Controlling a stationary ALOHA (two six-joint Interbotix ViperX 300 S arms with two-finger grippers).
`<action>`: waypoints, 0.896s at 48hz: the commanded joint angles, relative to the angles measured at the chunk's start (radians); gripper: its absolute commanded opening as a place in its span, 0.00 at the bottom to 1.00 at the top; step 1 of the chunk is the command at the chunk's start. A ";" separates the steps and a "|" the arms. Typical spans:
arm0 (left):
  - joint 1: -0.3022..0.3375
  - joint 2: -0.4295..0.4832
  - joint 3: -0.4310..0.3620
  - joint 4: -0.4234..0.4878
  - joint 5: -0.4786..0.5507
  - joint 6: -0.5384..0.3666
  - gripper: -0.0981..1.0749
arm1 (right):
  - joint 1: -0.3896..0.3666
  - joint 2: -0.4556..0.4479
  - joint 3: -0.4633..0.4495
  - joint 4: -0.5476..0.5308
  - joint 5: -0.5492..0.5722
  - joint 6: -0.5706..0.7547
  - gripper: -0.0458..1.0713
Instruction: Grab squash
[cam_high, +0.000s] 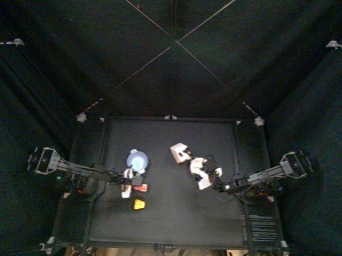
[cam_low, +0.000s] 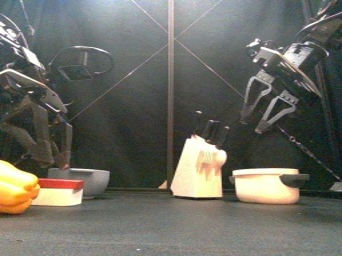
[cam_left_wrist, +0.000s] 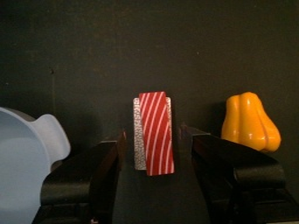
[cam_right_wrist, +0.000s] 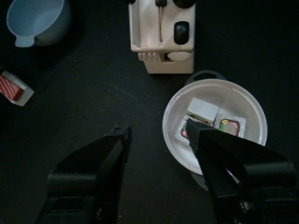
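The squash (cam_left_wrist: 251, 122) is a small yellow-orange lump lying on the black table, at the front left in the top view (cam_high: 138, 203) and at the far left edge in the front view (cam_low: 14, 187). My left gripper (cam_left_wrist: 158, 140) hangs open above the table (cam_low: 43, 150), just behind the squash and off to one side of it. A red-and-white striped box (cam_left_wrist: 155, 131) shows between its jaws, lying below them. My right gripper (cam_right_wrist: 160, 138) is open over the table's right part (cam_high: 221, 183), far from the squash.
A pale blue dish (cam_high: 138, 158) stands behind the left gripper. A white knife block (cam_low: 201, 165) is at mid-table. A white pot (cam_right_wrist: 216, 118) holding small pieces lies under the right gripper. The striped box (cam_low: 60, 190) rests right beside the squash.
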 joint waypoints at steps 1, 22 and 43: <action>-0.002 -0.009 -0.043 -0.038 0.034 -0.003 0.83 | 0.002 -0.015 -0.014 -0.003 0.002 -0.002 0.82; -0.206 0.156 -0.265 -0.054 0.316 -0.066 0.82 | 0.002 -0.012 -0.014 0.003 0.002 0.000 0.82; -0.391 0.376 -0.531 0.285 0.781 -0.368 0.83 | 0.002 -0.009 -0.015 0.003 0.002 0.000 0.82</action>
